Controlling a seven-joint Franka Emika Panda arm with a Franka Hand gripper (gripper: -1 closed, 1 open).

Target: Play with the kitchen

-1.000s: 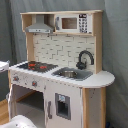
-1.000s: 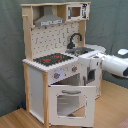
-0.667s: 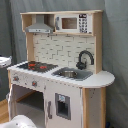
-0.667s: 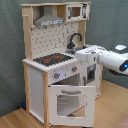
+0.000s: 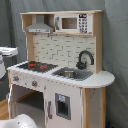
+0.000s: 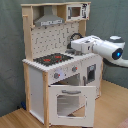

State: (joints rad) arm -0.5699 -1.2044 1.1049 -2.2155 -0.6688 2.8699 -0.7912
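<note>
A grey curtain hangs behind everything, and the kitchen (image 5: 62,70) stands on a light wood floor (image 6: 15,119) in front of it. In both exterior views you see the same toy: grey hood (image 6: 49,20) at the top, a tiled back wall, the black-red stovetop (image 5: 34,65) at one end of the counter, and the sink (image 5: 72,74) with its black faucet (image 5: 85,58) at the other.

In the second exterior view the oven door (image 6: 67,102) hangs open, swung out to the side, its window facing you, and the knobs (image 6: 56,75) sit just above it on the front panel.

Your arm (image 6: 102,48) comes in from the second exterior view's right, and its white front end is still in front of the kitchen, not over the counter. I cannot tell whether the hand is wide or narrow; its fingertips are not clear. In the first exterior view only a white piece of the rig shows at the first exterior view's left edge.

Judging from this, you are reaching toward the counter area, most likely toward the faucet or sink. To do it well:
- Come in level over the counter, under the upper shelf.
- Keep the arm off the counter's front edge and the open oven door below.
- Touch the faucet lightly; the toy looks light and may shift or rock if you push sideways.
- Make sure the hand is open wide enough before you close on anything.
</note>
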